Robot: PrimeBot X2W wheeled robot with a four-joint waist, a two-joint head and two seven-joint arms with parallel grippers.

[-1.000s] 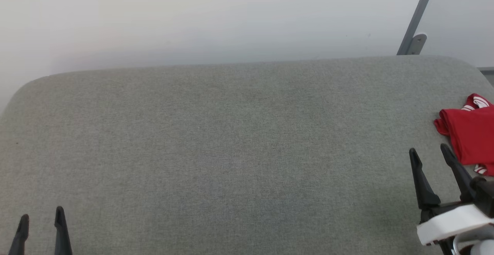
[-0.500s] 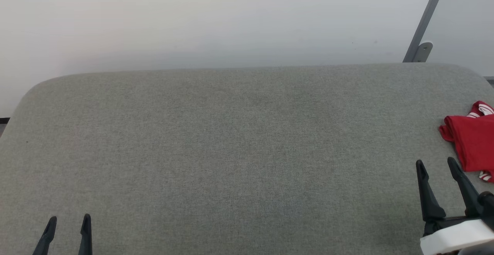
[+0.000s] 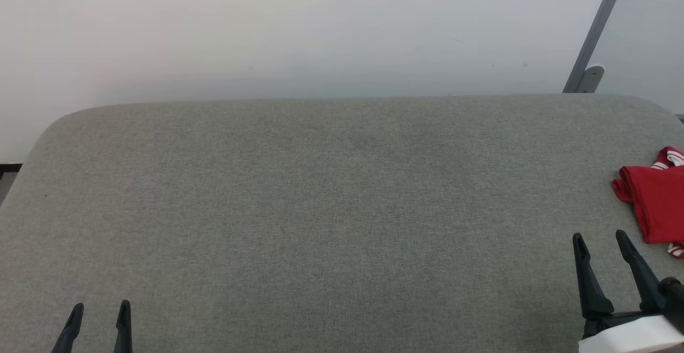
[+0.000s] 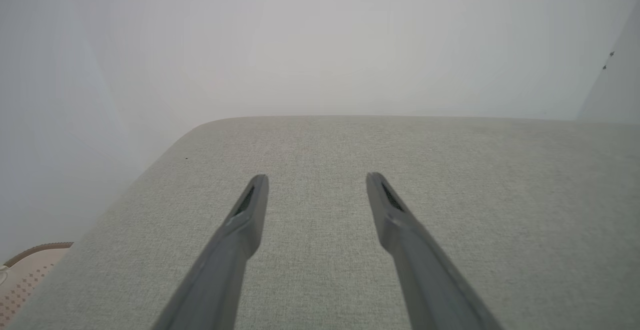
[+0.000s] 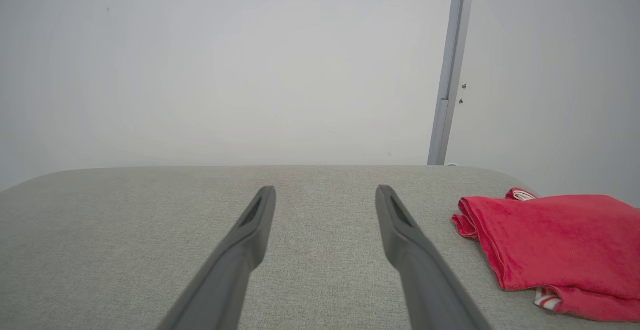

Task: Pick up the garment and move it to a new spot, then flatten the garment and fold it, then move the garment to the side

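The garment [image 3: 657, 203] is a folded red top with bits of white-and-red striped trim. It lies at the right edge of the grey fabric-covered table [image 3: 331, 198], cut off by the frame in the head view. In the right wrist view the garment [image 5: 555, 240] sits to the right of the fingers, apart from them. My right gripper [image 3: 599, 238] stands open just left of and nearer than the garment, nothing between its fingers [image 5: 400, 225]. My left gripper [image 3: 101, 310] is open at the lower left, over bare table, also empty [image 4: 315, 180].
A white wall [image 3: 299, 27] runs behind the table. A grey metal post with a bracket [image 3: 590, 48] rises at the back right corner. A pale patterned object [image 4: 27, 270] shows below the table's left edge in the left wrist view.
The head camera has shifted, so the table and garment sit lower and further right in the picture. Both grippers stay open; the right one has drawn back slightly from the garment.
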